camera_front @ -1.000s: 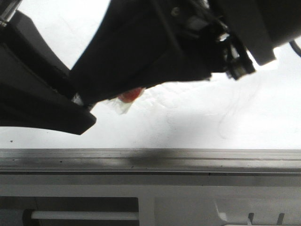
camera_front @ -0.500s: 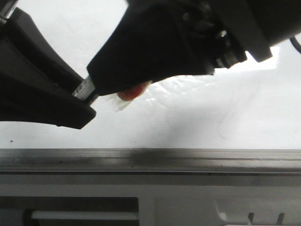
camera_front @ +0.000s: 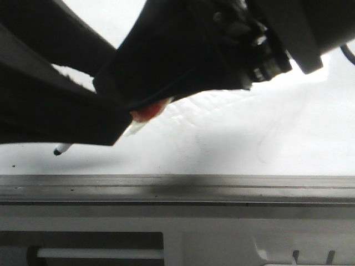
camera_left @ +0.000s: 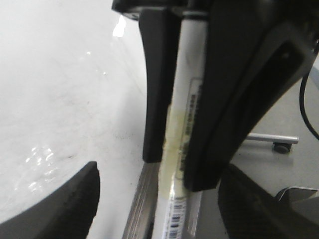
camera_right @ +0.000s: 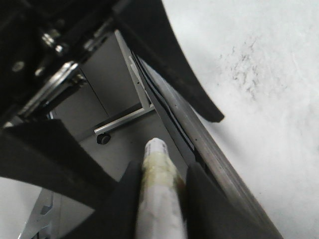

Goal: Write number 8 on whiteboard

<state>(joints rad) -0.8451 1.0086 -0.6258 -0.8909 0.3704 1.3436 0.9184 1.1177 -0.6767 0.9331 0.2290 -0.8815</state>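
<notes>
Right gripper [camera_right: 162, 172] is clamped on the marker [camera_left: 188, 74], while the left gripper [camera_left: 160, 172] has its fingers spread wide on either side of the barrel. The marker's long axis slants down toward the robot's left. Its tip is near the whiteboard [camera_front: 233, 144], close to the rail [camera_front: 222, 188]; can't tell if it's touching, and I can't make out an 8.

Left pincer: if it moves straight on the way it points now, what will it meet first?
Probably the right pincer, shut on the marker that runs between the left pincer's open fingers; depth is unclear.
</notes>
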